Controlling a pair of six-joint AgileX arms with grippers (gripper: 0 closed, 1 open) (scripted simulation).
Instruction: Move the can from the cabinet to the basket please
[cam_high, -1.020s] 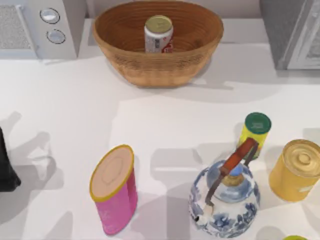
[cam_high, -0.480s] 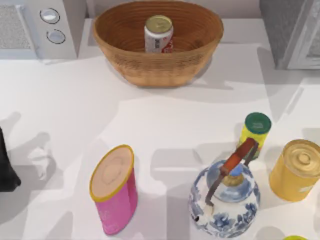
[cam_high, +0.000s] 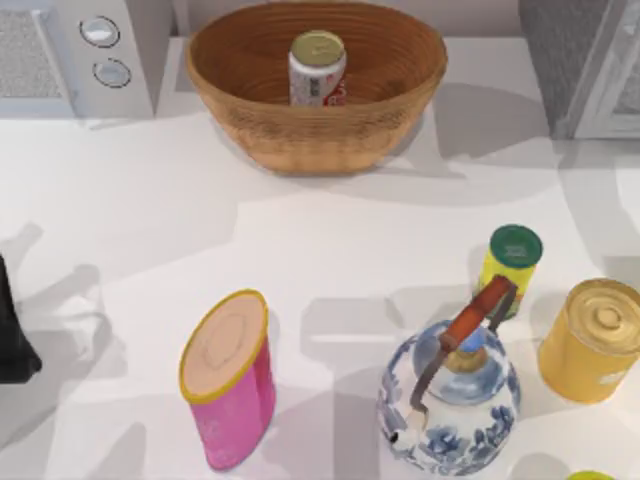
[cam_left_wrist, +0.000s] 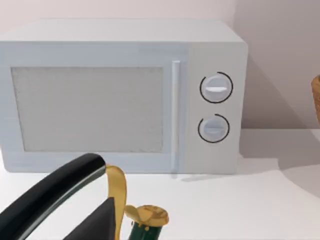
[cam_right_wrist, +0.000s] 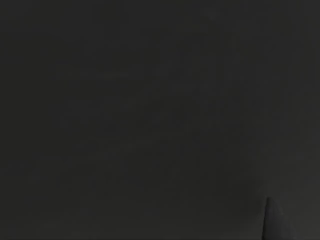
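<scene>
Can upright inside basket

The middle of the table is bare, wide enough to pass. Lower down, the pink tin, the teapot, the yellow bottle and the yellow tin block the way.

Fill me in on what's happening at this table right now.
The can stands upright inside the basket at the back of the table, with nothing gripping it, so the move looks finished. The cabinet sits at the back right corner. The left arm is parked at the table's left edge. The right wrist view is dark. A teapot, pink canister and yellow tin stand untouched in front.
</scene>
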